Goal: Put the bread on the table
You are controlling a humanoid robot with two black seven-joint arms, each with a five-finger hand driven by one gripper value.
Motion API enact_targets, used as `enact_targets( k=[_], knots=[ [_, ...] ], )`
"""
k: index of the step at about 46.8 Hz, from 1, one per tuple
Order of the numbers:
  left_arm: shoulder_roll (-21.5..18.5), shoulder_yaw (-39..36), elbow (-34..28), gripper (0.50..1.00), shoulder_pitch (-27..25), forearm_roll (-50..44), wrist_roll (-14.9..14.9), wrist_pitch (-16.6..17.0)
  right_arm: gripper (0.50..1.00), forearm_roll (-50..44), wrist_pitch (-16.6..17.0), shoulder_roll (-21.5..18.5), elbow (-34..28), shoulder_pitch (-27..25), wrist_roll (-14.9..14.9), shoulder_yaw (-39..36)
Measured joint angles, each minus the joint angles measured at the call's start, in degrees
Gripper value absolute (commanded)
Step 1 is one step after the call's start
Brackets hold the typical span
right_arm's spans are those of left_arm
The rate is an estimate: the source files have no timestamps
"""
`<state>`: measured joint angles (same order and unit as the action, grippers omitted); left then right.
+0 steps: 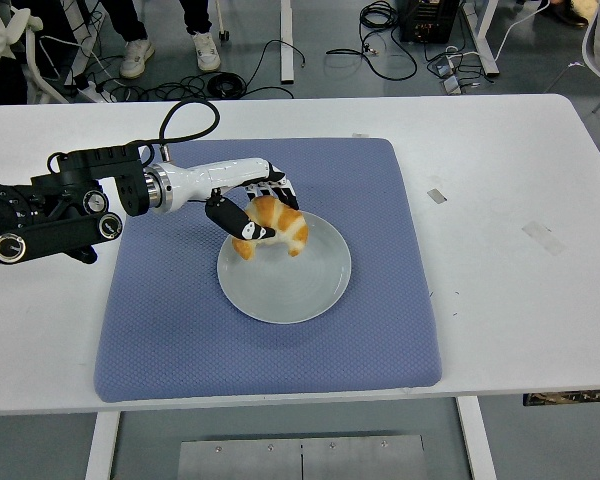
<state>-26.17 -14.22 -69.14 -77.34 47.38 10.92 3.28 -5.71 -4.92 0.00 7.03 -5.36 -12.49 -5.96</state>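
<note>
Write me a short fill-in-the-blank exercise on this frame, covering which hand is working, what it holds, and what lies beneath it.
1. The bread is grasped by the robot's ____ hand.
2. The grey plate now has ____ lying on it.
3. The plate rests on a ____ mat spread over the white table.
4. The mat's colour is ____.

Missing words: left; nothing; padded; blue
</note>
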Motion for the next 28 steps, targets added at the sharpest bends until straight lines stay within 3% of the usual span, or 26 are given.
enact_targets(
  k=[16,28],
  knots=[
    [-6.3,0.5,1.6,0.5,0.7,0.1,0.3,0.1,1.0,0.0,0.0,0.0,0.0,0.0,0.0,0.0],
    [-8.0,0.5,5.7,0.5,1.9,0.0,3.4,0.0,1.0,0.0,0.0,0.0,0.0,0.0,0.0,0.0]
  ],
)
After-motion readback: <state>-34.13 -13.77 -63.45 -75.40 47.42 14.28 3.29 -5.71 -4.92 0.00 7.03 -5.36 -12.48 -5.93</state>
